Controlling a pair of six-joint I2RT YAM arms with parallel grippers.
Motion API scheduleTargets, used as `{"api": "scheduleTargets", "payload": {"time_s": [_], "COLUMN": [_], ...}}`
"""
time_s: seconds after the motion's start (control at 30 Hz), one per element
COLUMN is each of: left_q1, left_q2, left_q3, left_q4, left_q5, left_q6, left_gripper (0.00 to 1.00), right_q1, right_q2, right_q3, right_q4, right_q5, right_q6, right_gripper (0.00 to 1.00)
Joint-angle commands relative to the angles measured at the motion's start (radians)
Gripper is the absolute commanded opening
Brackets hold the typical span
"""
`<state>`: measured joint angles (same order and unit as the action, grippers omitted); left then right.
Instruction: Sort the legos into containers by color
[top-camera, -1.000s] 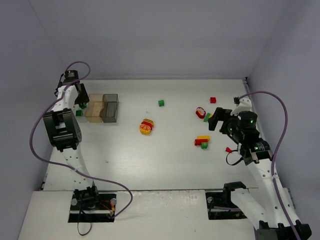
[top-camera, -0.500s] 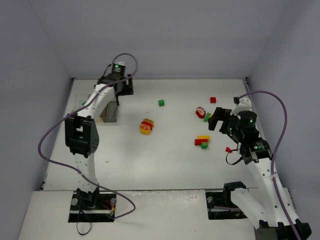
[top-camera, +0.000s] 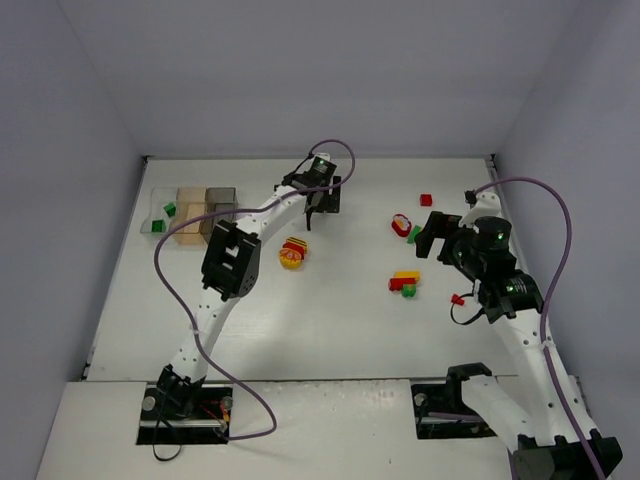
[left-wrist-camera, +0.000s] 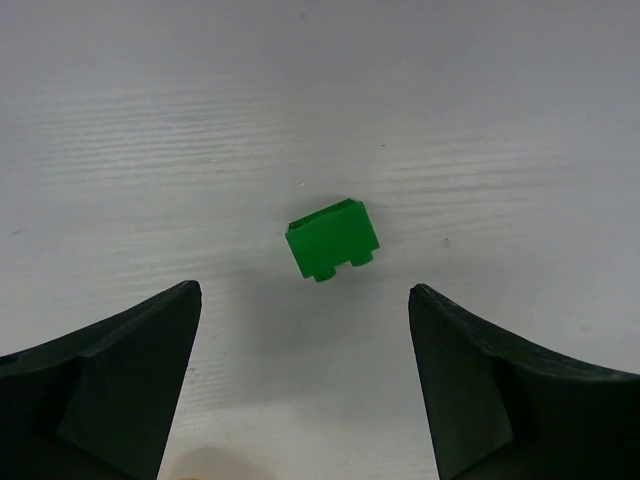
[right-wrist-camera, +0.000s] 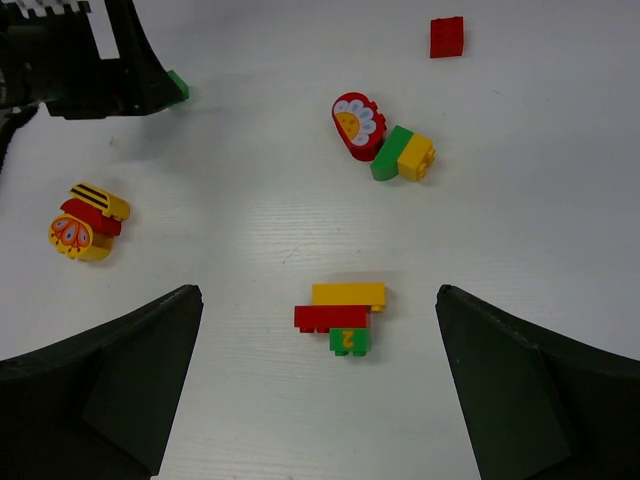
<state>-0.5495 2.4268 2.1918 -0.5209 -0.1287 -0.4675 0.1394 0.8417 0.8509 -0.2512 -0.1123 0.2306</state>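
Well to the right of the containers, a lone green lego lies on the table. Your left gripper hangs over it, fingers spread wide and empty, with the lego just ahead of the tips. Ease forward until it sits squarely between them, turn the wrist so the pads meet its flat sides rather than its corners, then descend and close. A second ago that arm was at the containers themselves; it has swung right to here, jaws widening on the way. Farther right still, your right gripper is unchanged, wide and empty above a red-yellow-green clump.
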Motion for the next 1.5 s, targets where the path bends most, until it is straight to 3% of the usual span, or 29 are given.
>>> {"api": "scheduleTargets", "payload": {"time_s": [0.0, 0.43, 0.5, 0.57, 0.67, 0.73, 0.83, 1.07, 1.27, 1.47], "left_q1": [-0.006, -0.007, -0.007, -0.007, -0.007, -0.007, -0.007, 0.04, 0.252, 0.532], "left_q2": [-0.009, 0.121, 0.121, 0.112, 0.083, 0.064, 0.029, -0.281, -0.579, -0.689], "left_q3": [0.085, 0.128, 0.122, 0.096, 0.037, 0.014, 0.006, -0.165, -0.355, -0.504], "left_q4": [0.05, 0.128, 0.122, 0.127, 0.15, 0.162, 0.151, 0.116, 0.058, 0.025], "left_q5": [-0.06, -0.049, -0.051, -0.049, -0.048, -0.049, -0.061, -0.143, -0.127, -0.075], "left_q6": [-0.042, -0.108, -0.115, -0.125, -0.135, -0.135, -0.126, -0.027, 0.078, 0.128], "left_gripper": [0.78, 0.78, 0.72, 0.64, 0.45, 0.23, 0.0, 0.0, 0.0, 0.0], "right_q1": [0.006, 0.006, 0.006, 0.006, 0.006, 0.006, 0.006, 0.006, 0.006, 0.005], "right_q2": [-0.013, -0.03, -0.03, -0.032, -0.03, -0.029, -0.03, -0.03, -0.029, -0.015], "right_q3": [0.045, 0.046, 0.046, 0.045, 0.04, 0.04, 0.042, 0.046, 0.054, 0.08], "right_q4": [0.044, 0.027, 0.026, 0.026, 0.026, 0.024, 0.024, 0.024, 0.024, 0.024], "right_q5": [0.01, 0.019, 0.022, 0.023, 0.023, 0.02, 0.016, 0.008, -0.001, -0.036], "right_q6": [-0.01, 0.001, -0.001, -0.001, 0.001, 0.001, -0.001, 0.009, 0.006, 0.024], "right_gripper": [1.0, 1.0, 1.0, 1.0, 1.0, 1.0, 1.0, 1.0, 1.0, 1.0]}}
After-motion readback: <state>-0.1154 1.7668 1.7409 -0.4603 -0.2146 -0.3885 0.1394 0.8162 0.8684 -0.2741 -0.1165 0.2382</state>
